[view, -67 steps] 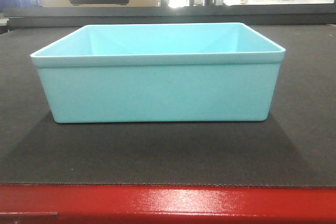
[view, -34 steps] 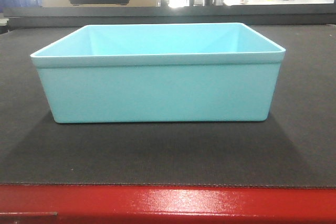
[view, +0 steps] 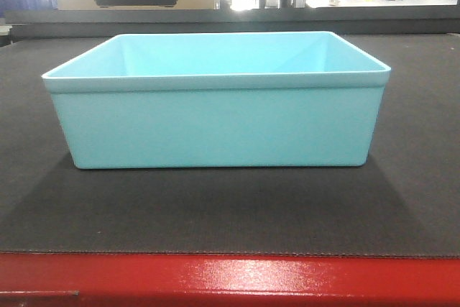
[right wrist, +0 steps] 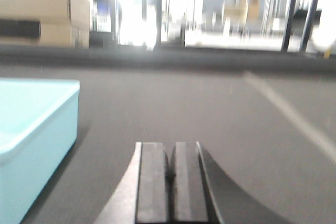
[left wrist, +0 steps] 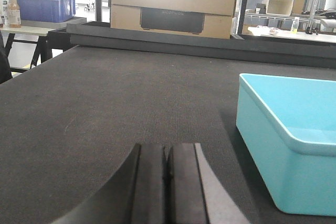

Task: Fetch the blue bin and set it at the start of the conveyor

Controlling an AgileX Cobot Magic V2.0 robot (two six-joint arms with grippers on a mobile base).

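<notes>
Both fingers [left wrist: 167, 182] [right wrist: 171, 182] pressed together — empty-handed

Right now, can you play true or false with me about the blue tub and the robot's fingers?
1. The blue bin sits on the dark conveyor belt. True.
2. The bin is full of toys. False: it looks empty.
3. The left gripper has its fingers pressed together. True.
4. The right gripper is holding the bin. False: its fingers are shut on nothing, beside the bin.
5. The belt's front edge is green. False: it is red.
</notes>
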